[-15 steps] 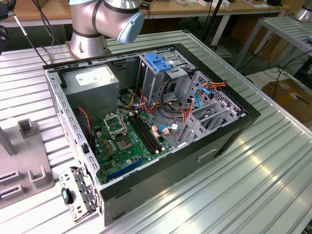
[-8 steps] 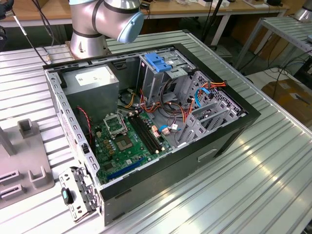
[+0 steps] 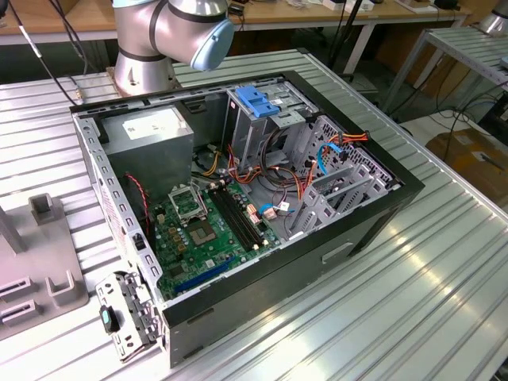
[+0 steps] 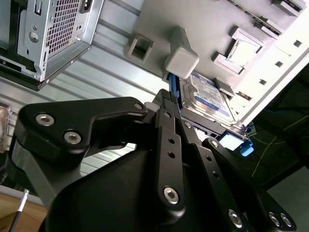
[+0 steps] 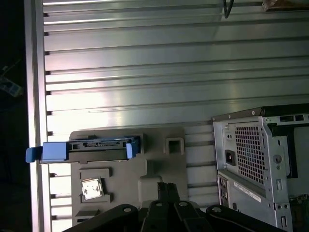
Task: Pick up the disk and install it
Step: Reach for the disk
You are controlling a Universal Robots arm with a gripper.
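The disk [image 4: 210, 99] has a blue-and-white label and blue side rails. It stands on edge in a slot of a grey fixture plate [image 4: 159, 19] on the ribbed metal table. In the first wrist view the disk [image 5: 96, 146] shows edge-on, with a blue rail end [image 5: 52, 151] sticking out past the plate. My black gripper [image 4: 168, 99] hovers over the fixture plate [image 5: 159, 164], apart from the disk. The gripper [image 5: 166, 186] has its fingertips drawn together and holds nothing.
The open computer case [image 3: 238, 190] lies on the table, holding a tall cage with a blue latch [image 3: 258, 99], a grey metal box [image 3: 151, 131] and a green board [image 3: 198, 238]. The case's rear panel [image 5: 256, 159] stands close beside the fixture [image 3: 40, 294].
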